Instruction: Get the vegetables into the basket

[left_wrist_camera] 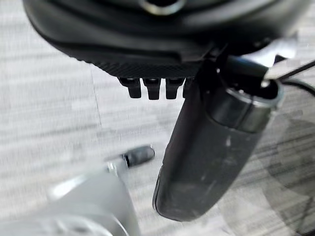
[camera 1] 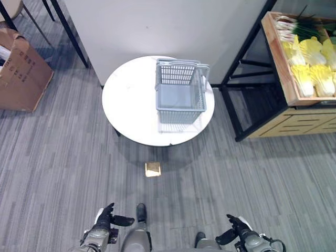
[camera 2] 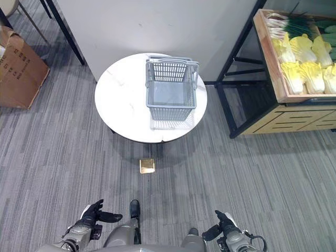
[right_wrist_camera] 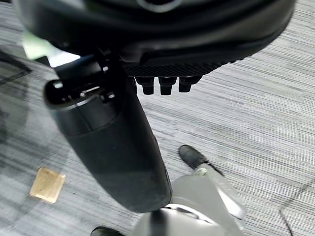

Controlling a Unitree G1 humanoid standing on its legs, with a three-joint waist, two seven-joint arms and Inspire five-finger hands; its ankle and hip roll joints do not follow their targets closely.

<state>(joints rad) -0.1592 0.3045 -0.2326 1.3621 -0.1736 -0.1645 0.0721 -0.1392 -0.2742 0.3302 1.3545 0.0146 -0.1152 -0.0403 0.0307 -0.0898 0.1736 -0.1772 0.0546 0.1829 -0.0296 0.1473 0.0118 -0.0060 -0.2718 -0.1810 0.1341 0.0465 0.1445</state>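
Note:
An empty grey plastic basket stands on a round white table, on its right half, with its handles folded down. The vegetables lie in a wooden crate on a black shelf frame at the far right: pale yellow cabbages and green onions. My left hand and right hand hang low near the bottom edge, far from table and crate. Both are open and hold nothing; the left hand and right hand show grey carpet and my own legs beyond them.
A cardboard box sits on the floor at the far left, near dark chair legs. A white wall panel rises behind the table. A small brass floor plate lies in the carpet just before the table.

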